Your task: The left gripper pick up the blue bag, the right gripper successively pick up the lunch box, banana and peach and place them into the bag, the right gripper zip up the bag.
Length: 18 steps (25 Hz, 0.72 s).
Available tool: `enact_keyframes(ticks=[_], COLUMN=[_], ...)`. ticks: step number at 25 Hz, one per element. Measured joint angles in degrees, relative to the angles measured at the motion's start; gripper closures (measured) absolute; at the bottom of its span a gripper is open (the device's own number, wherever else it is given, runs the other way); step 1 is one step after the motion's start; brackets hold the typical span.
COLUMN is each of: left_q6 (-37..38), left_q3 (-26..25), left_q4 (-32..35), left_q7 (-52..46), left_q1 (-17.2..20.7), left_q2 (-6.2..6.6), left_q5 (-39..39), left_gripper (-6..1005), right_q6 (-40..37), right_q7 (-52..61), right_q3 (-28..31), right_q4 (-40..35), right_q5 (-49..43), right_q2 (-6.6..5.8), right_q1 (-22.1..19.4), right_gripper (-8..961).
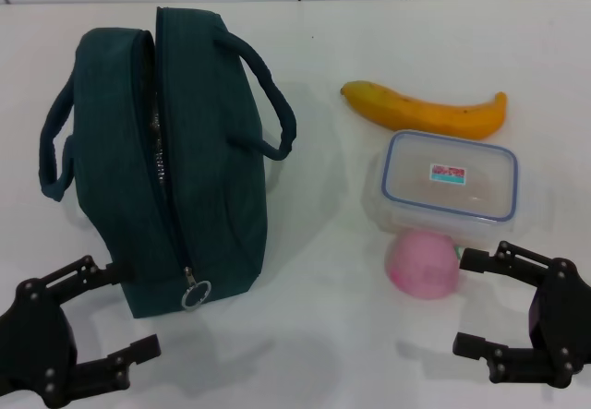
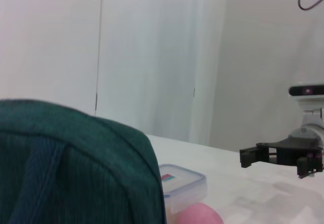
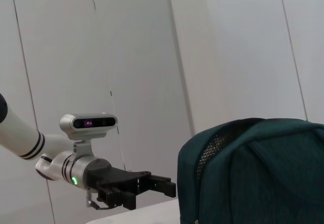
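We see the blue bag [image 1: 171, 164] lying on the white bench [image 1: 314, 335], left of the middle, its zip line running from far to near and its metal ring pull [image 1: 195, 294] at the near end. One loop handle [image 1: 263, 95] sticks out to the right, the other [image 1: 54, 146] to the left. The zip looks parted along its far stretch (how wide, we cannot tell).

To the right of the bag lie the three other things. The banana [image 1: 429, 112] is farthest back, lying crosswise. Just nearer than it sits the lunch box [image 1: 451, 178], lid on, with a small sticker on top. The pink peach [image 1: 422, 261] sits against the box's near edge.

The left gripper [image 1: 115, 315] hovers at the near left corner, close to the bag's near end without touching it; its jaws are spread apart and hold nothing. The right gripper [image 1: 473, 303] hovers at the near right, just beside the peach, jaws likewise released and empty.

From the left wrist view we see the bag's side filling the near foreground, with the box and peach beyond it.
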Motion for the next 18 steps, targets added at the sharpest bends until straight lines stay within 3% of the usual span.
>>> enact_keyframes(ticks=[8,13,18], left_q6=[1.49,1.54,1.6], left_q3=[-0.45,-1.35,-6.43], left_q4=[0.36,1.4,5.87], left_q7=[-9.52,-16.41,-27.13], left_q1=[0.38,-0.01,-0.86], left_q2=[0.95,2.81,3.64], left_q5=[-0.1,-0.23,-0.43], left_gripper=[141,141,141], right_q6=[-0.14,-0.21,-0.21], right_q7=[0.14,0.3,0.37], right_q3=[0.15,0.31,0.36], right_q4=[-0.16,-0.27,-0.32], right_q5=[0.04,0.08,0.08], right_q2=[-0.01,0.0,0.0], right_q1=[-0.01,-0.01,-0.01], right_gripper=[71,71,72])
